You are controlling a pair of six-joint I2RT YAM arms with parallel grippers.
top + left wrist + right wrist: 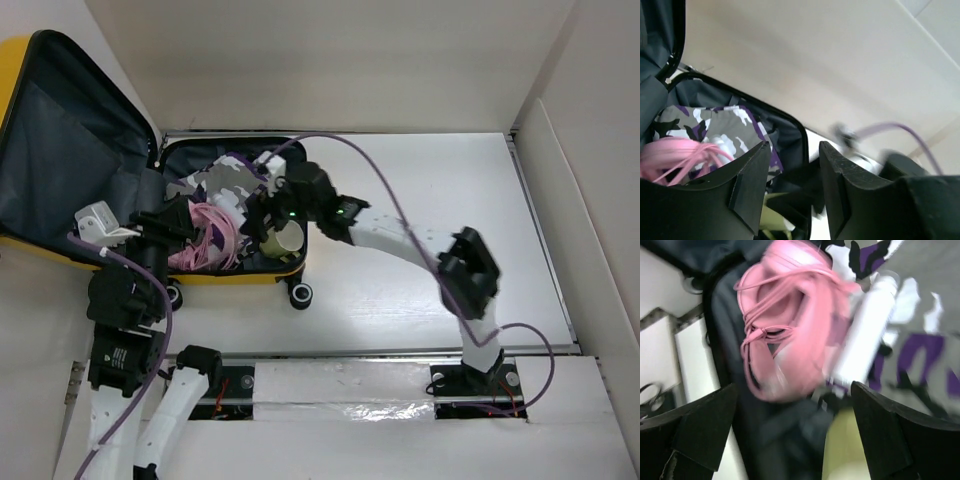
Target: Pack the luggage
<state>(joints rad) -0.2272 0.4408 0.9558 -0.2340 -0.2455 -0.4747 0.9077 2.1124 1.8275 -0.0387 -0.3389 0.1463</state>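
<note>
Now my right fingers [695, 430] hover spread over the open luggage [60, 130].
Pink cords [785, 335] lie coiled beneath them; left fingers [747, 185] spread too.

Bright even light, wrist views motion-blurred

White table [450, 200] — plain beige walls [350, 60]
</note>
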